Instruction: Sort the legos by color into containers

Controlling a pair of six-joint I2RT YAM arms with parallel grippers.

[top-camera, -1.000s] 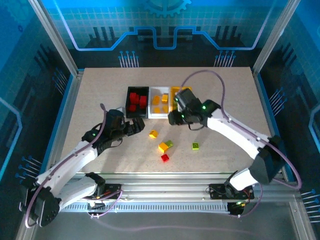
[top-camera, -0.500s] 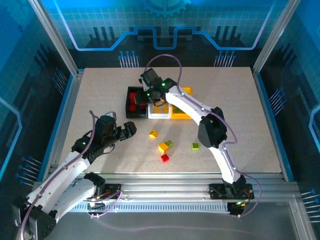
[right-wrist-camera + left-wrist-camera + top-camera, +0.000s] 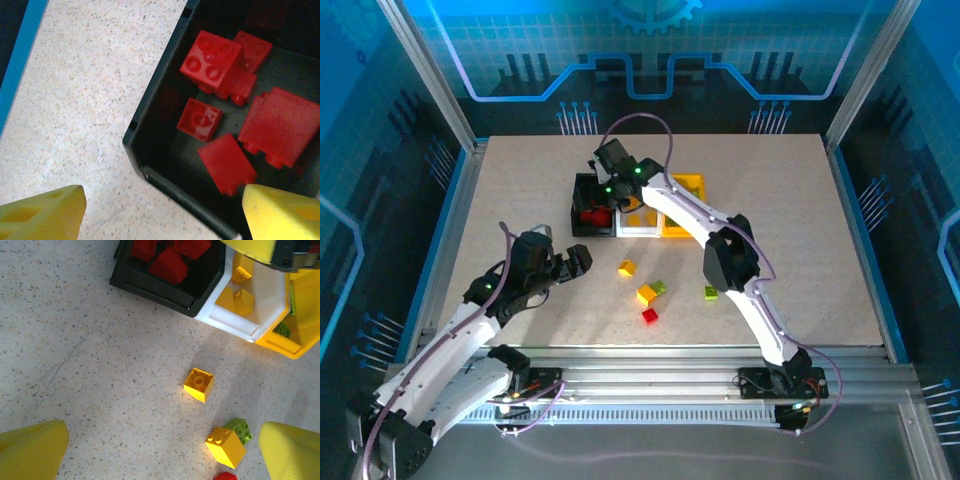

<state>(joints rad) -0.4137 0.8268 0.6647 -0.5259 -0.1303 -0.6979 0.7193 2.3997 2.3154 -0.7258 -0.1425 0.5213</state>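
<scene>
1. The black rectangular plastic bin [image 3: 160, 100] holds red plastic bricks [image 3: 212, 57].
2. The white plastic bin [image 3: 264, 297] holds yellow-orange bricks [image 3: 239, 300].
3. The yellow-orange plastic bin [image 3: 305, 305] holds a lime green binned brick [image 3: 282, 330].
4. The tabletop [image 3: 100, 365] is beige with fine dark speckles.
5. Loose on it are a yellow-orange square brick [image 3: 199, 385], a second yellow-orange brick [image 3: 226, 446], a lime green neighbour brick [image 3: 240, 429], a small red brick [image 3: 649, 316] and a lone lime green brick [image 3: 711, 292].

The right arm [image 3: 685, 212] hides parts of the black bin [image 3: 576, 210] and white bin [image 3: 640, 231].
</scene>
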